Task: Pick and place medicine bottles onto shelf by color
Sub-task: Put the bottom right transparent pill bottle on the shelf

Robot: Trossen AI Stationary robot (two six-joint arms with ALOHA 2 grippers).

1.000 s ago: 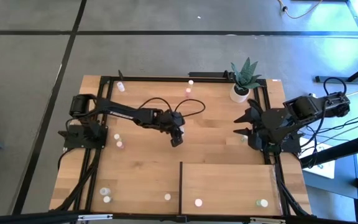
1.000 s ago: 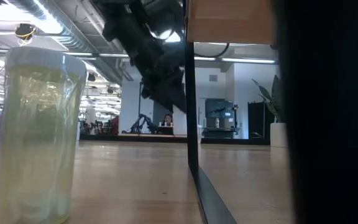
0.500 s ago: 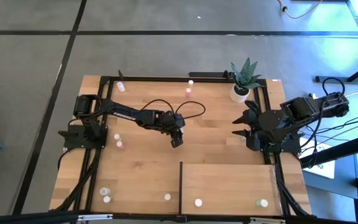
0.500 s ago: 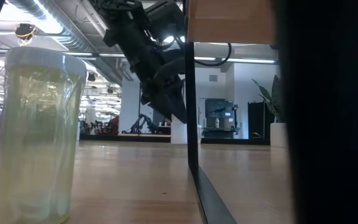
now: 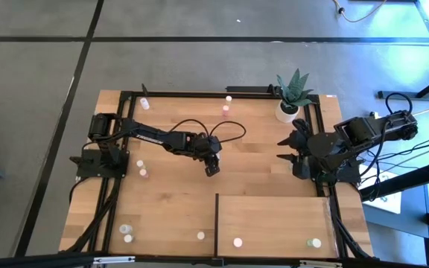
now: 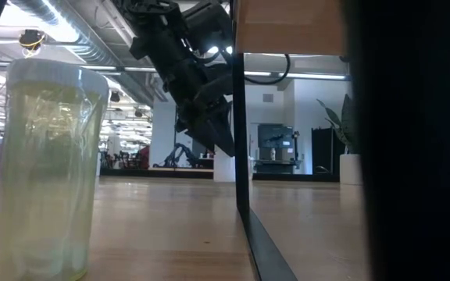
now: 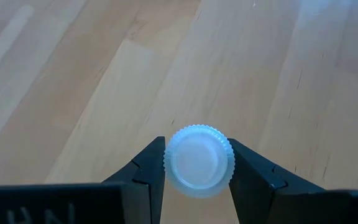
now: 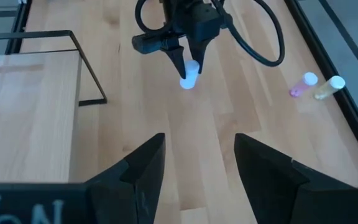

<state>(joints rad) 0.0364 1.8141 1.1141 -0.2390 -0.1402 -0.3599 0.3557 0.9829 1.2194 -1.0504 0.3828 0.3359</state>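
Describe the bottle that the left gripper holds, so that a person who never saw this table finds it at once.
Start at the wooden table and follow the left arm to the middle, where the left gripper hangs above the boards. The bottle sits upright between its fingers, pale bluish with a ribbed round cap. It is the only bottle off the table; the others stand near the edges.

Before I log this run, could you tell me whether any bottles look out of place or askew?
No: a pink bottle and a pale yellow bottle stand upright by the table's dark edge rail, beyond the left gripper.
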